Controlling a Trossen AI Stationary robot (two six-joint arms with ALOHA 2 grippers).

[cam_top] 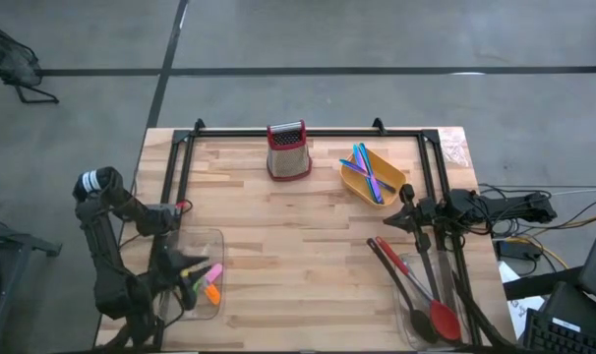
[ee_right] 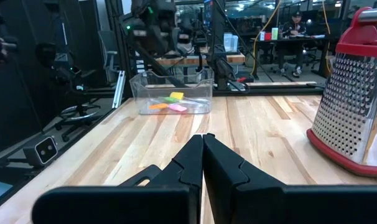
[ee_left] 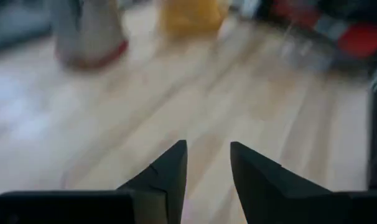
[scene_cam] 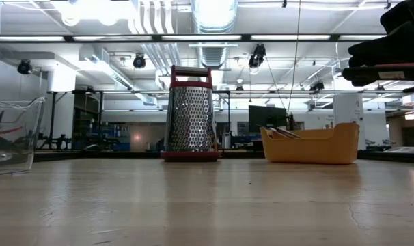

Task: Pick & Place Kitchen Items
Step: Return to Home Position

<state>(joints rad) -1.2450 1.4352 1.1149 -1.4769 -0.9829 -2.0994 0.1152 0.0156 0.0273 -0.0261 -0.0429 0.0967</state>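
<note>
Small pink, orange and yellow-green pieces (cam_top: 209, 283) lie in a clear container (cam_top: 217, 236) at the near left; they also show in the right wrist view (ee_right: 171, 102). My left gripper (cam_top: 185, 267) hovers over that container, open and empty (ee_left: 207, 163). Blue, purple and green sticks (cam_top: 369, 169) lie in a yellow bowl (cam_top: 353, 187) at the far right. Long black spoons (cam_top: 406, 280) and a red-headed spoon (cam_top: 444, 317) lie in a clear tray at the near right. My right gripper (cam_top: 401, 211) is shut and empty (ee_right: 203, 144) between the bowl and the spoons.
A metal box grater (cam_top: 288, 149) with a red base stands at the far middle, next to the yellow bowl (scene_cam: 309, 143). A black frame (cam_top: 308, 131) runs along the far edge and down both sides. Bare wood lies in the table's middle (cam_top: 298, 256).
</note>
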